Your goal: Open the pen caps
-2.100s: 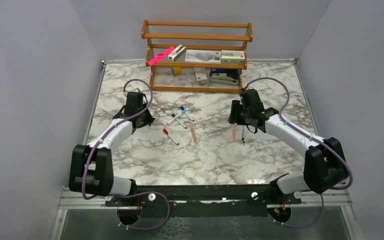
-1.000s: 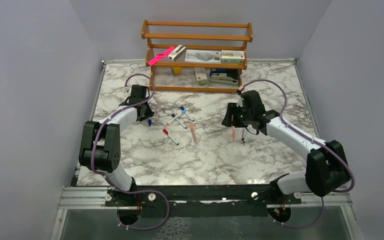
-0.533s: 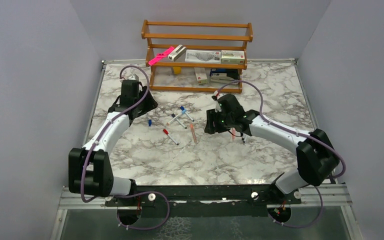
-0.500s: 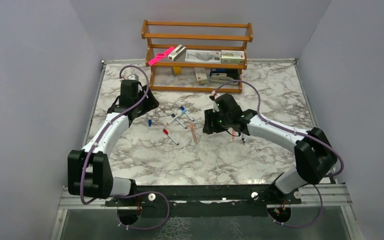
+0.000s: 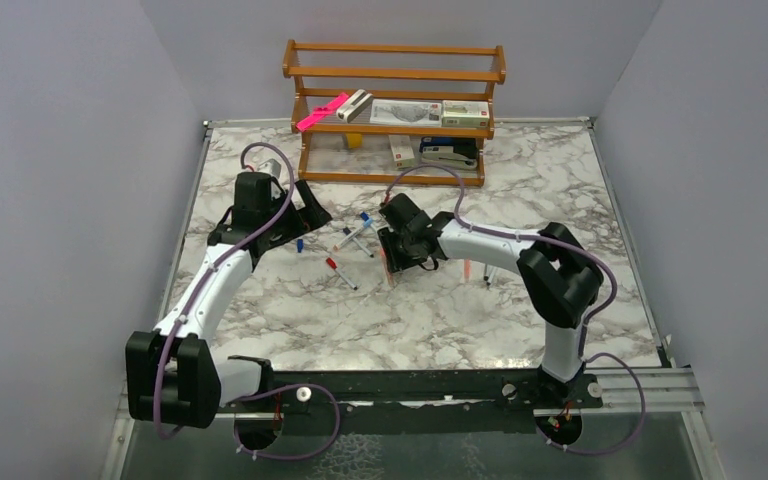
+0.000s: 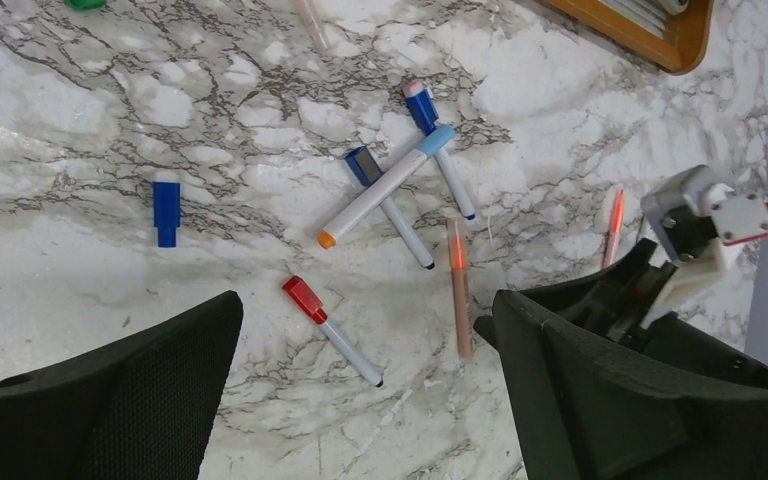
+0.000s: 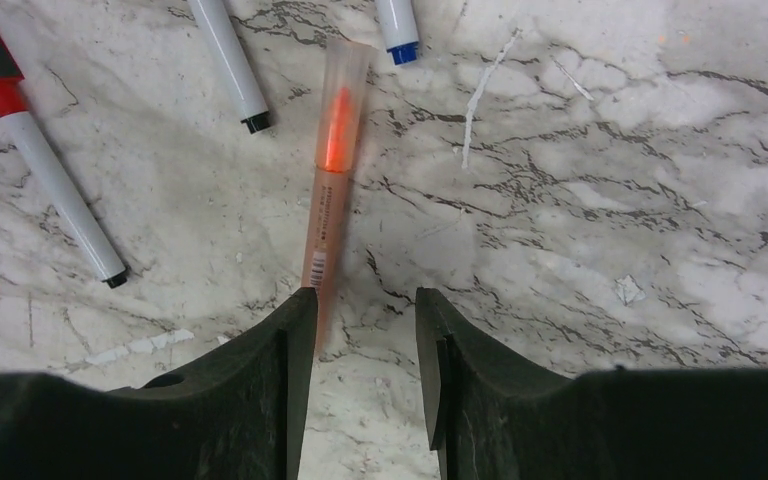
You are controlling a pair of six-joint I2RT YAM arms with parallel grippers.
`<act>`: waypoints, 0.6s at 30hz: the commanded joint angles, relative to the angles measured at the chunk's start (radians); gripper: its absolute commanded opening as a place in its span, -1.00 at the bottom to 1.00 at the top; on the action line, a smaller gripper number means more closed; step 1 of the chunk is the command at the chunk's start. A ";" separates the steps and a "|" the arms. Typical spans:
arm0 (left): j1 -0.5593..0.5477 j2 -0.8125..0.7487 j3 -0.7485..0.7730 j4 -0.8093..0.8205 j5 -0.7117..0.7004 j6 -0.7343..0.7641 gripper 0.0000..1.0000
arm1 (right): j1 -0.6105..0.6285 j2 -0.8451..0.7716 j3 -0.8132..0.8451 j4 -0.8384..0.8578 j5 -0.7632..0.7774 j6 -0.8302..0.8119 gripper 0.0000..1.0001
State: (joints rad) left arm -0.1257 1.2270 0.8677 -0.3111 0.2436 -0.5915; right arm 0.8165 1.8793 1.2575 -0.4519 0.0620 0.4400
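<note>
Several pens lie mid-table: a red-capped one [image 6: 330, 330] apart, and a light-blue-capped one [image 6: 380, 190] crossed over two dark-blue-ended ones. A loose blue pen cap [image 6: 166, 210] [image 5: 300, 244] lies alone to their left. My left gripper [image 6: 367, 300] [image 5: 307, 215] hovers wide open above the group, holding nothing. A translucent orange pen [image 7: 332, 200] [image 5: 387, 268] lies on the marble. My right gripper [image 7: 365, 300] [image 5: 398, 255] stands low over its near end, jaws partly open. That end lies against the left fingertip [image 7: 300, 310], and nothing is clamped.
A wooden shelf [image 5: 395, 125] at the back carries boxes, a pink bar [image 5: 322, 112] and a black stapler [image 5: 448, 153]. Another orange piece [image 5: 467, 268] and a thin dark pen [image 5: 487, 272] lie right of the right gripper. The right arm [image 6: 680, 230] shows in the left wrist view.
The left gripper opened wide, leaving the blue cap on the table. The right arm swung left from the table's right side to the orange pen, its jaws narrowing.
</note>
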 commanded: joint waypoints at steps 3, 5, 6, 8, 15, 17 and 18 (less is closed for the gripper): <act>0.003 -0.055 -0.010 0.007 0.057 -0.003 0.98 | 0.027 0.075 0.088 -0.042 0.073 0.016 -0.18; 0.003 -0.056 -0.009 0.007 0.066 -0.003 0.98 | 0.032 0.101 0.110 -0.055 0.086 0.017 -0.18; 0.004 -0.058 -0.009 0.007 0.069 -0.003 0.98 | 0.034 0.112 0.118 -0.062 0.097 0.018 -0.18; 0.003 -0.060 -0.010 0.007 0.070 -0.004 0.98 | 0.040 0.132 0.128 -0.079 0.115 0.021 -0.19; 0.003 -0.063 -0.019 0.018 0.087 -0.008 0.98 | 0.053 0.160 0.114 -0.114 0.151 0.033 -0.24; 0.003 -0.062 -0.026 0.024 0.089 -0.010 0.98 | 0.054 0.162 0.104 -0.107 0.143 0.032 -0.37; 0.003 -0.061 -0.029 0.027 0.092 -0.010 0.98 | 0.055 0.161 0.098 -0.101 0.139 0.030 -0.47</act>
State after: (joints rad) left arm -0.1257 1.1885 0.8627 -0.3061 0.3019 -0.5926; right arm 0.8631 2.0022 1.3792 -0.5137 0.1776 0.4580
